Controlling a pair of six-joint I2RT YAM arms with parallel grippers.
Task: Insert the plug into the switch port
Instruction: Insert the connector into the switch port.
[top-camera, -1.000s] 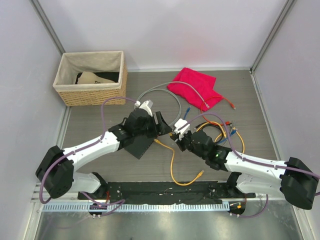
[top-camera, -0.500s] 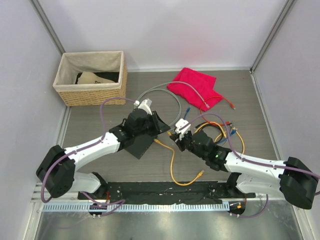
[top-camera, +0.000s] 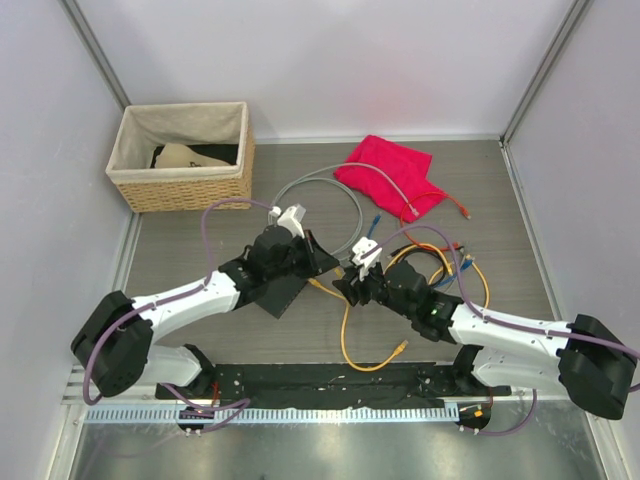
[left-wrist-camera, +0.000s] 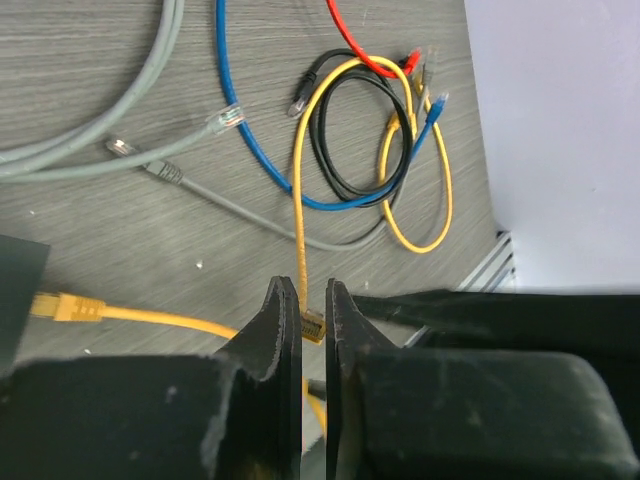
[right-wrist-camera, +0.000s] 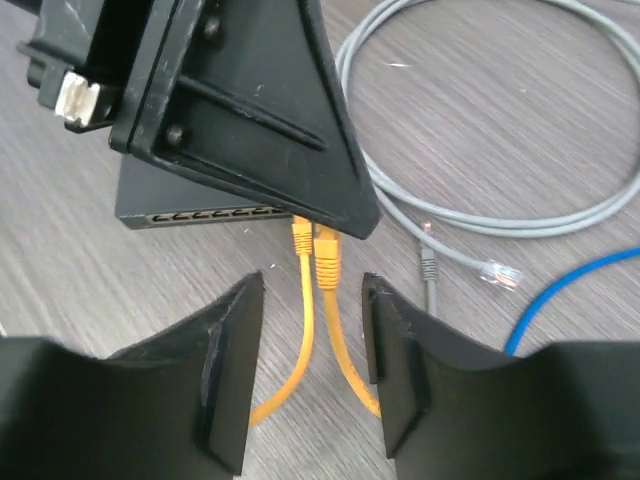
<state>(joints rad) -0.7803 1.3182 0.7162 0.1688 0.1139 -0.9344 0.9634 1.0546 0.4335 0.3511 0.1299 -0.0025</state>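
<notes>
The switch, a flat dark grey box, lies at mid-table under my left gripper. In the right wrist view its row of sockets faces me. One yellow plug lies at that edge; another is held up in my left gripper. Their tips are hidden under the left gripper's finger, so I cannot tell whether the first is seated. My right gripper stands open around their yellow cables without touching them. My left gripper is shut, with a yellow plug between its fingers.
A wicker basket stands at the back left and a red cloth at the back. A grey cable loops between them. Black, blue, red and yellow cables coil by the right arm. A loose yellow plug lies near the front.
The left gripper's fingers have closed on a yellow plug. The right gripper has opened, let go of the yellow plug, and shifted slightly left and nearer.
</notes>
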